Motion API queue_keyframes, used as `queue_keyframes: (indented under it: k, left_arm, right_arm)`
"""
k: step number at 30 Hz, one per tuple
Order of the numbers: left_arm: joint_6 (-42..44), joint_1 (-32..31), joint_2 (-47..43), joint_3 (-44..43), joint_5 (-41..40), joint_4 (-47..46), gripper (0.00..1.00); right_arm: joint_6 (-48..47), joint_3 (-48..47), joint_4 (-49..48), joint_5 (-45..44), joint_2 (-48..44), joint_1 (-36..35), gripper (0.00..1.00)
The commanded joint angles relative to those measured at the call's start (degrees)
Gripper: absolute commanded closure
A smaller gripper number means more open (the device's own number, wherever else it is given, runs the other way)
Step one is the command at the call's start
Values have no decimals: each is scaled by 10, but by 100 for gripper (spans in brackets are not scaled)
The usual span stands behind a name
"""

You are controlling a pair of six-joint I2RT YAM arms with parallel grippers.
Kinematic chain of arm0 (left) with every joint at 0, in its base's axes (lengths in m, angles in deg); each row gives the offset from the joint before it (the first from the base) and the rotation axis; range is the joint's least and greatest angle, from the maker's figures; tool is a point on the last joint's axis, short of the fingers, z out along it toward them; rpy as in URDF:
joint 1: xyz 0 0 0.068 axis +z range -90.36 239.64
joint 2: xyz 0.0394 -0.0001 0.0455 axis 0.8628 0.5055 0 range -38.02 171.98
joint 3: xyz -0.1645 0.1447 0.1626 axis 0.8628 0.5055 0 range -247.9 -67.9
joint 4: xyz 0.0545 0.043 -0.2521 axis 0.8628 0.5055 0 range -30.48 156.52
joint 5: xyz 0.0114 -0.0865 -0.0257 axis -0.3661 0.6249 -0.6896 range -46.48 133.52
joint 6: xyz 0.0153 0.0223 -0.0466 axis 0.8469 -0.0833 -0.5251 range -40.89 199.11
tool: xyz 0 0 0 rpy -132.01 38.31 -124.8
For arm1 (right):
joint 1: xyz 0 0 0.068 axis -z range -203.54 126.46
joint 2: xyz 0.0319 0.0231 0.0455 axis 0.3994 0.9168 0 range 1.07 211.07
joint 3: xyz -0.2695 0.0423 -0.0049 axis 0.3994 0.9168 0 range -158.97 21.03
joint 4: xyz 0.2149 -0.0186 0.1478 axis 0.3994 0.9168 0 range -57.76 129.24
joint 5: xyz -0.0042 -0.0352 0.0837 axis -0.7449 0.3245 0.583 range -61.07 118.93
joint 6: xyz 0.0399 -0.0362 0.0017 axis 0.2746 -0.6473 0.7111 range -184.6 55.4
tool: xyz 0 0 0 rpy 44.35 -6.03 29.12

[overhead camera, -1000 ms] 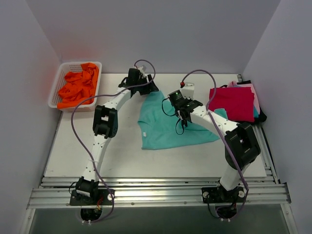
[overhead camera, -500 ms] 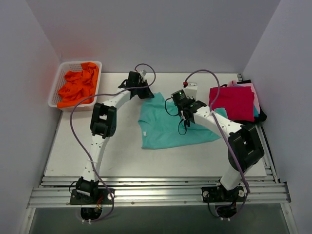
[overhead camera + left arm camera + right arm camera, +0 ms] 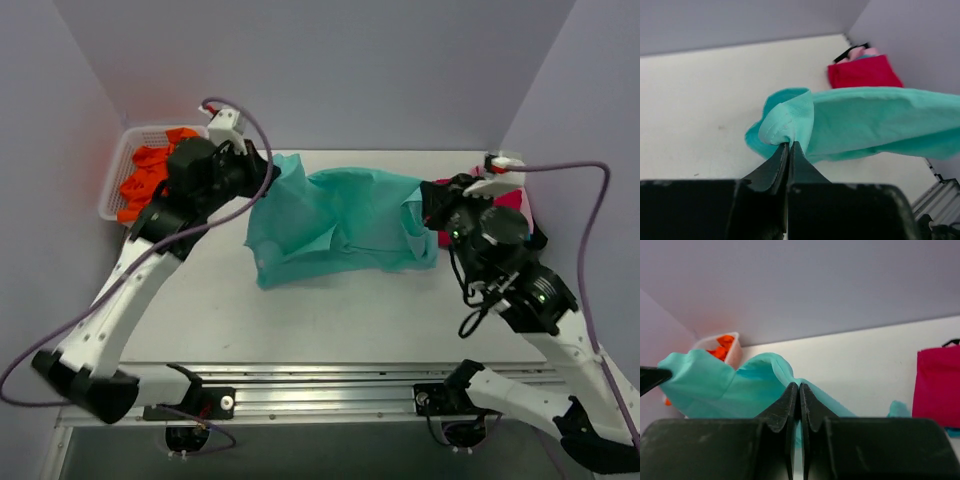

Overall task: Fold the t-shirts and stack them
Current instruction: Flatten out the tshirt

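The teal t-shirt [image 3: 340, 225] hangs rumpled and stretched above the middle of the bench [image 3: 330, 320], pinched between the left gripper [image 3: 789, 144] and the right gripper [image 3: 799, 386] (its lower folds sag benchward). The red t-shirt [image 3: 862, 74] lies folded at the far right corner, atop a pink t-shirt [image 3: 863, 51].

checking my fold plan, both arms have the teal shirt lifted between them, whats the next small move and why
Probably lower both grippers together while keeping them spread apart, so the teal t-shirt settles flat on the table. The left gripper and right gripper are each shut on its fabric, and it hangs creased and sagging between them, not yet flat enough to fold.
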Motion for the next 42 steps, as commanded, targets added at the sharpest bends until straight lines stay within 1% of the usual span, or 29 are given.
queue_keyframes:
  k: [1,2,3,4,8,10,11,16,20,22,23,24,25,28,29,31,32,33,34,35,36,37,38,39,40,41,42]
  left_arm:
    - [47,-65,-136,19,-89,81,98]
    - [47,-90,-164,19,-101,88,98]
    - [40,-97,-190,21,-115,92,98]
    - [34,-102,-243,26,-112,97,98]
    - [21,-106,-348,25,-93,98,98]
    - [23,-105,-380,17,-97,104,98]
    - [24,-105,-386,12,-103,104,98]
    - [39,-105,-423,22,-142,83,98]
    - [44,-105,-457,21,-175,82,98]
    - [38,-105,-480,28,-165,61,98]
    - [35,-104,-488,31,-145,54,98]
    - [35,-104,-492,34,-133,39,98]
    - [35,-104,-500,34,-120,34,98]
    - [38,-102,-500,31,-90,22,98]
    - [41,-100,-499,34,-87,16,98]
    - [47,-99,-484,40,-99,7,98]
    - [52,-99,-476,42,-110,5,98]
    - [55,-100,-467,44,-118,2,98]
    - [61,-99,-444,46,-142,-2,98]
    - [72,-99,-431,52,-157,-6,98]
    - [76,-99,-416,52,-174,-9,98]
    - [83,-99,-384,52,-199,-11,98]
    - [95,-99,-366,51,-210,-21,98]
    - [102,-99,-350,51,-219,-27,98]
    - [109,-99,-315,49,-236,-32,98]
    - [120,-99,-294,39,-246,-36,98]
    - [126,-98,-256,35,-254,-41,98]
  right_arm:
    - [-62,-17,-13,102,-74,-2,100]
    - [-69,-19,-23,125,-91,-2,100]
    - [-87,-16,-30,147,-124,-1,100]
    - [-94,-12,-40,178,-140,-2,100]
    - [-125,-9,-82,223,-202,4,100]
    - [-136,-10,-96,225,-218,7,100]
    - [-140,-10,-116,225,-219,10,100]
    - [-186,-22,-147,213,-185,14,100]
    - [-199,-6,-180,242,-201,15,100]
    - [-201,5,-201,273,-222,16,100]
    - [-208,12,-203,278,-228,16,100]
    - [-211,13,-204,316,-237,16,100]
    - [-211,13,-202,327,-241,17,100]
    - [-211,19,-211,376,-249,18,100]
    - [-211,22,-217,379,-249,18,100]
    - [-210,24,-223,354,-235,20,100]
    - [-215,22,-223,300,-224,20,100]
    - [-233,14,-223,270,-196,20,100]
    - [-238,10,-219,237,-180,20,100]
    - [-242,5,-218,180,-142,20,100]
    - [-245,-2,-216,151,-120,19,100]
    - [-251,-14,-213,126,-98,19,100]
    - [-255,-16,-216,84,-56,19,100]
    - [-259,-18,-220,64,-33,20,100]
    - [-266,-24,-226,46,-12,20,100]
    - [-269,-27,-228,20,31,21,100]
    - [-271,-29,-232,7,56,27,100]
